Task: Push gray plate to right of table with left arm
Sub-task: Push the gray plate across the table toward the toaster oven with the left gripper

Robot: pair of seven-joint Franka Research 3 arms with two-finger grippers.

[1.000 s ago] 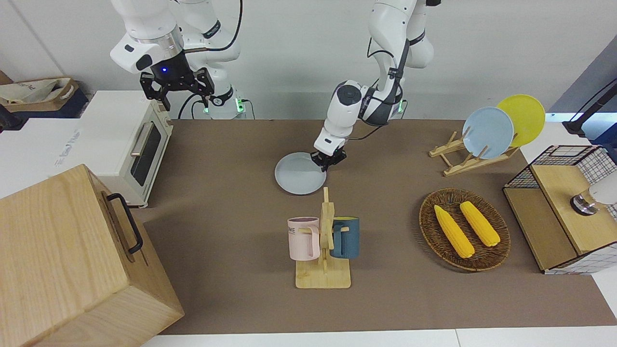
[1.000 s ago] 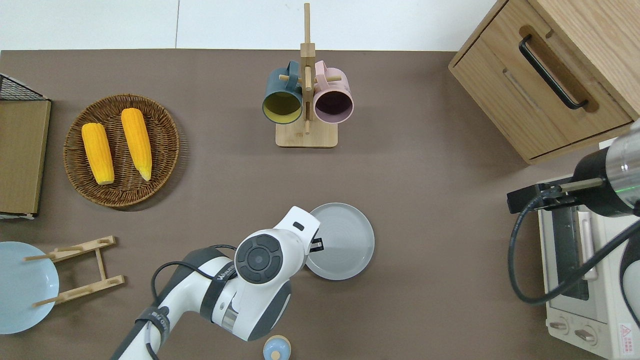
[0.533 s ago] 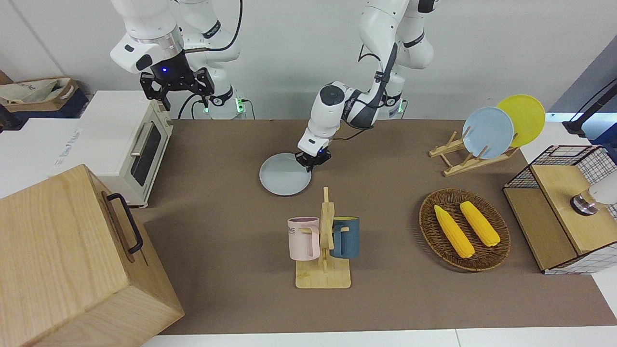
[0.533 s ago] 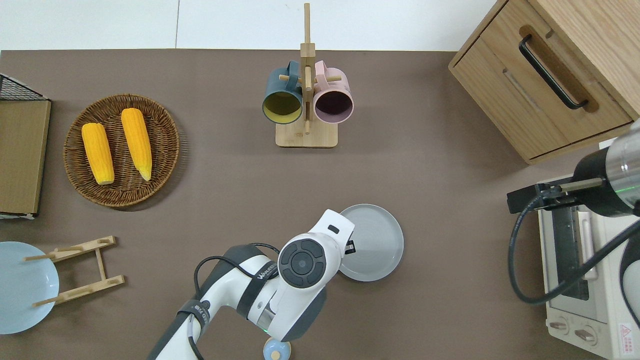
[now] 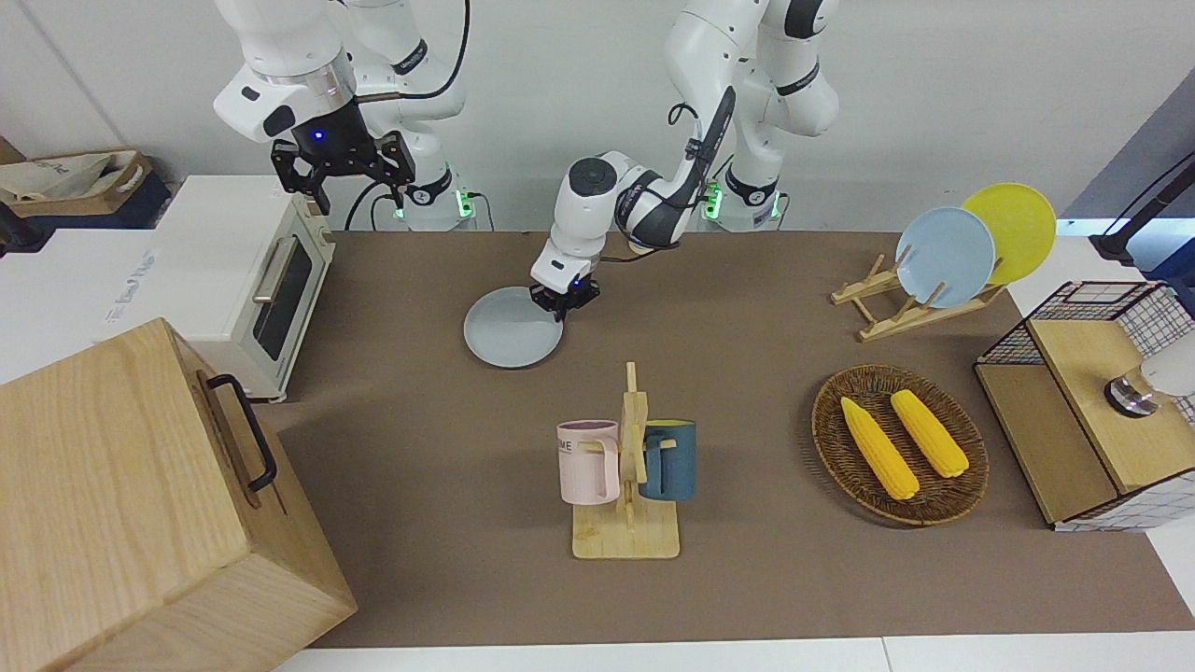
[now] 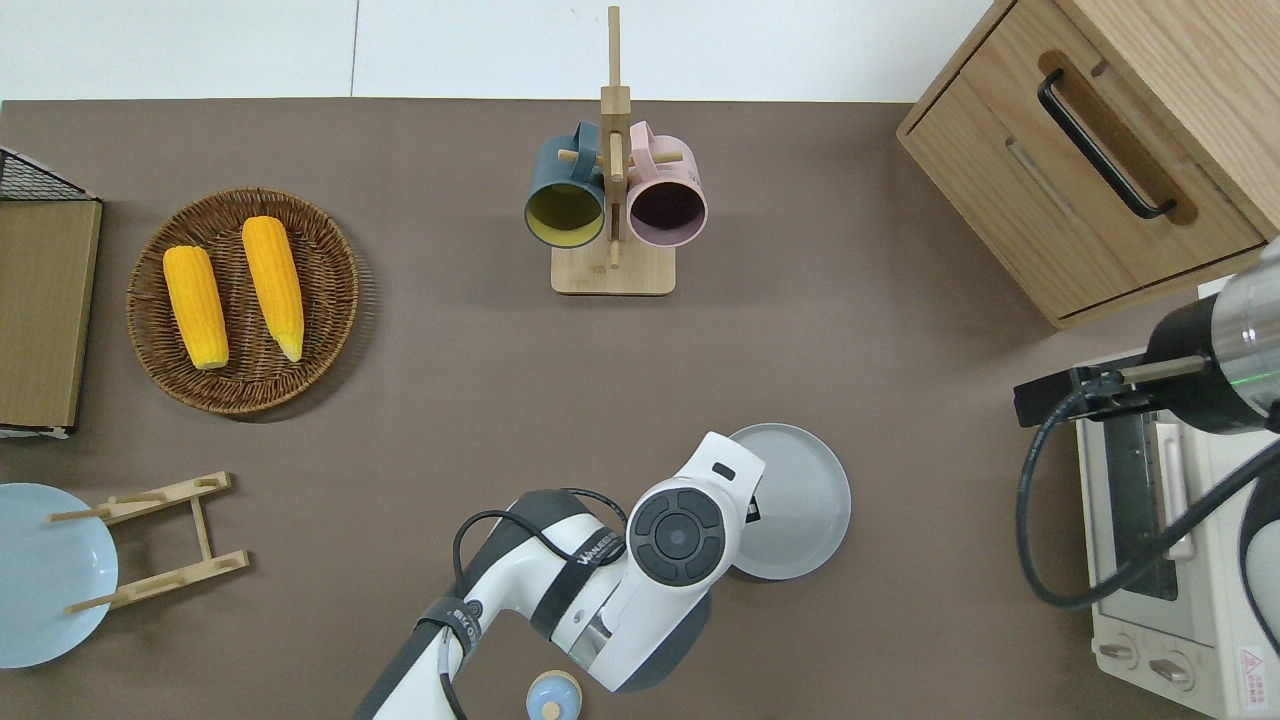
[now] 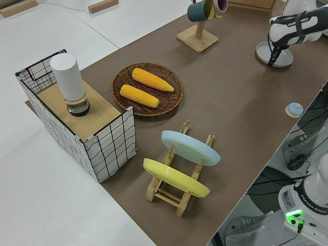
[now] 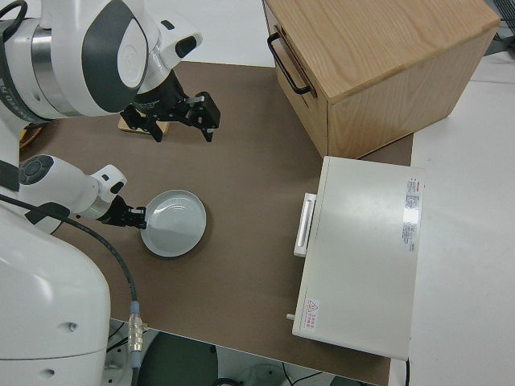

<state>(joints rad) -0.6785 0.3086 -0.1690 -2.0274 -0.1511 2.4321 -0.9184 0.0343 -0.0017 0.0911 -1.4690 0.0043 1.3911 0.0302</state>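
While pushing: my left hand (image 5: 563, 305) touches the gray plate (image 5: 512, 328) rim at its 9 o'clock, seen from overhead.
Fingers: closed.
Right arm: parked.

The left arm (image 7: 300, 28) is reaching down to the gray plate (image 7: 275, 54). The plate is lying flat on the desk (image 7: 241, 102), near the mug rack (image 7: 198, 36).

Three plates (image 5: 513, 329) — two mugs (image 5: 588, 462) — two corncobs (image 5: 878, 448)
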